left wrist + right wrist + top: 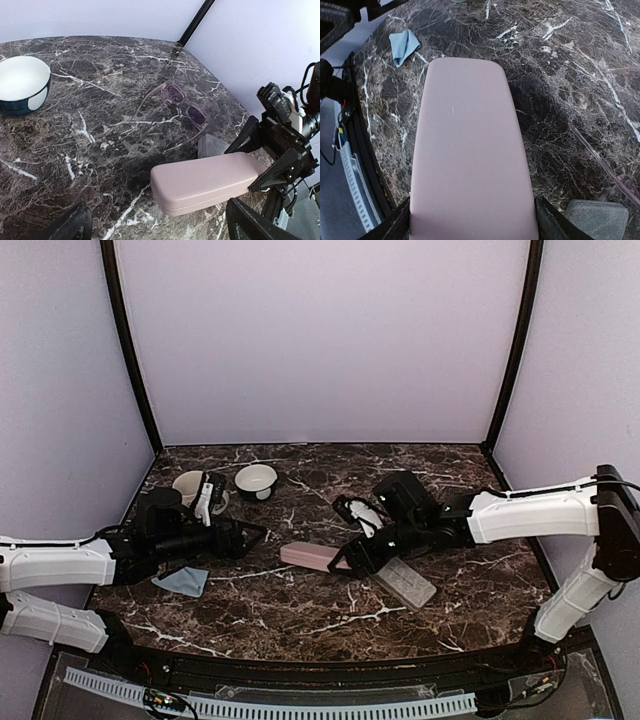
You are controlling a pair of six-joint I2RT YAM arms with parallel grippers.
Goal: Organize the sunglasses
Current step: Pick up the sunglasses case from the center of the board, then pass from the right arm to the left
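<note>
Pinching the pink case (305,555) at centre of the top view, the right gripper (347,561) faces the left gripper (255,537). In the left wrist view, its fingers (75,225) are spread; the pink-framed sunglasses (176,102) lie above centre on the table (90,150). The right wrist view shows the case clamped, with the blue cloth (402,45) upper left.

The left arm (60,565) and right arm (530,515) have white shells and black joints. The left gripper (255,535) and right gripper (345,558) are black and angular.
</note>
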